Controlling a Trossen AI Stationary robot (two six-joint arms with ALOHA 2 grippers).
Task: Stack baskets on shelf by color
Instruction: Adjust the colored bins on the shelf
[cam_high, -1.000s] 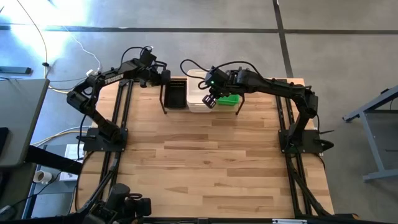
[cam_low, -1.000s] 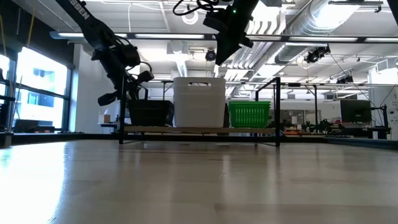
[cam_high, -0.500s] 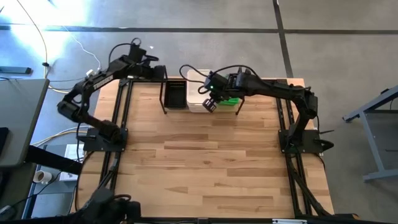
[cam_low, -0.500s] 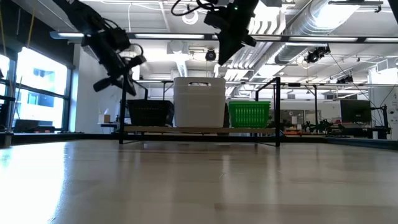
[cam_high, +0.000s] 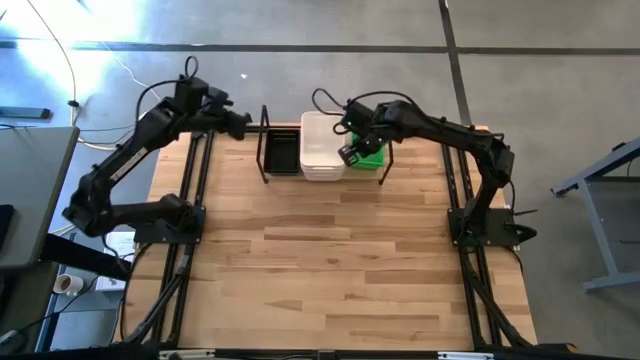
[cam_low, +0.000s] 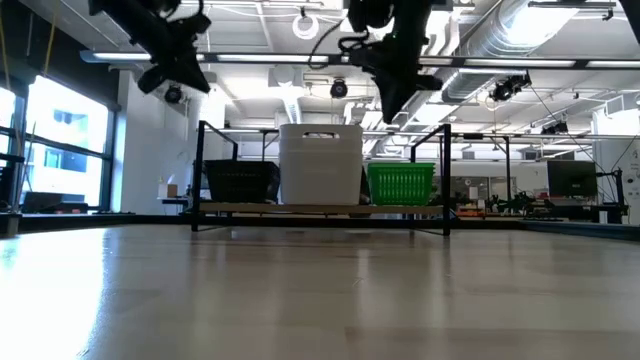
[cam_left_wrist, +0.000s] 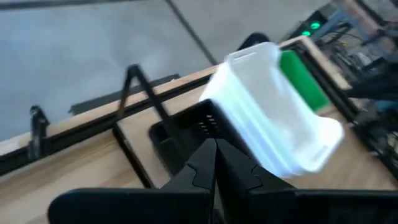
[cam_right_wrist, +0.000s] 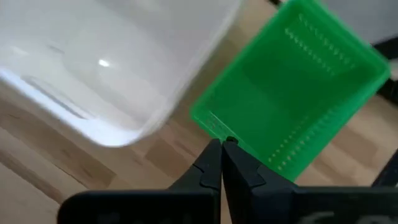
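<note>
The shelf (cam_low: 320, 209) stands at the table's far edge and bears a black basket (cam_high: 283, 153), a taller white stack of baskets (cam_high: 320, 146) and a green basket (cam_high: 371, 156), side by side on their bottoms. My left gripper (cam_high: 246, 124) is shut and empty, high up, left of the black basket (cam_left_wrist: 186, 127). My right gripper (cam_high: 350, 155) is shut and empty, high above the near rim of the green basket (cam_right_wrist: 292, 93), beside the white stack (cam_right_wrist: 106, 68). In the low view both grippers, left (cam_low: 163, 78) and right (cam_low: 394, 105), hang well above the baskets.
The wooden table (cam_high: 330, 260) stretches bare from the shelf to its near edge. The shelf's upright ends (cam_low: 203, 170) rise beside the black basket and the green basket (cam_low: 401, 183). Both arm bases (cam_high: 165, 218) stand at the table's left and right edges.
My left gripper has risen and drawn back toward the table's left edge, away from the black basket. My right gripper has gone from above the white stack toward the table's right edge and now hangs over the green basket. The baskets have stayed in place.
</note>
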